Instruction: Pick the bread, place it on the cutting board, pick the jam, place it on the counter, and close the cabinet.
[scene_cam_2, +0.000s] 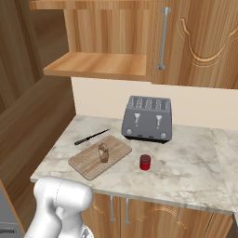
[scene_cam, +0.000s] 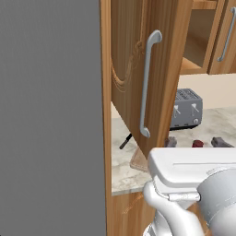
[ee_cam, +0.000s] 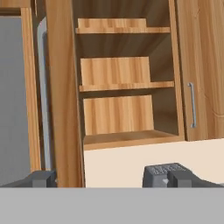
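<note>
On your marbled worktop (scene_cam_2: 186,172) the bread (scene_cam_2: 103,152) stands on the cutting board (scene_cam_2: 88,163), the jam (scene_cam_2: 145,162) beside it. The cabinet (scene_cam: 133,60) door hangs open; your fingers (ee_cam: 43,178) are spread, holding nothing.

The swung-out cabinet (scene_cam: 133,69) door blocks the left (toaster (scene_cam_2: 147,118) behind), shelves (ee_cam: 127,83) open ahead

toaster (scene_cam_2: 147,118): grey, against wall | knife (scene_cam_2: 91,137): black, left of toaster
</note>
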Robot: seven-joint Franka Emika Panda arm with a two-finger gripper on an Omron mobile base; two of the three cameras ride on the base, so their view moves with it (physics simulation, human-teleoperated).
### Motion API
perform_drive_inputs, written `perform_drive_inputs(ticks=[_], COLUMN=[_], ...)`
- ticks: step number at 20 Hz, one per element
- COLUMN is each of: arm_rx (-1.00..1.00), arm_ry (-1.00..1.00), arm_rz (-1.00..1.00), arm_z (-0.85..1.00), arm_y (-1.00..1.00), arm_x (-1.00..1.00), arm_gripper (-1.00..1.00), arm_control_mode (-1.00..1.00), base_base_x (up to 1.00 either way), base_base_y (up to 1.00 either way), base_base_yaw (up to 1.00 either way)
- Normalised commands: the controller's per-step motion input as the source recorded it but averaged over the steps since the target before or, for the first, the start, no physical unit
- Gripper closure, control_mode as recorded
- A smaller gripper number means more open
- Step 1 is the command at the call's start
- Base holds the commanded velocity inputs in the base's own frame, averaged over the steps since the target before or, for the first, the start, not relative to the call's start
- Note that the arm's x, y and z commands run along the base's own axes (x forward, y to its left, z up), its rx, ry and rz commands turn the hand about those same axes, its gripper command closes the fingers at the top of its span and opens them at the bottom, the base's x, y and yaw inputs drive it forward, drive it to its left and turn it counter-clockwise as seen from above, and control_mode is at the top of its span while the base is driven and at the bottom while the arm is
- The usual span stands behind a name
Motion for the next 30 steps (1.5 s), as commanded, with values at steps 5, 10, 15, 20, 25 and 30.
perform_drive_inputs(ticks=[5,10,15,20,25,30], arm_rx=[-0.02,-0.02,-0.02,-0.01,0.0,0.0], arm_ry=[-0.05,-0.06,-0.05,-0.04,-0.04,-0.04], arm_rz=[0.0,0.0,0.0,0.0,-0.04,-0.1], arm_z=[0.0,0.0,0.0,0.0,0.0,0.0], arm_y=[0.27,0.27,0.2,0.04,0.01,0.05], arm_x=[0.0,0.0,0.0,0.1,0.17,0.13], arm_gripper=[-1.0,-1.0,-1.0,-1.0,-1.0,-1.0], arm_control_mode=[-1.0,-1.0,-1.0,-1.0,-1.0,-1.0], base_base_x=[0.0,0.0,0.0,0.0,0.0,0.0], base_base_y=[0.0,0.0,0.0,0.0,0.0,0.0], base_base_yaw=[0.0,0.0,0.0,0.0,0.0,0.0])
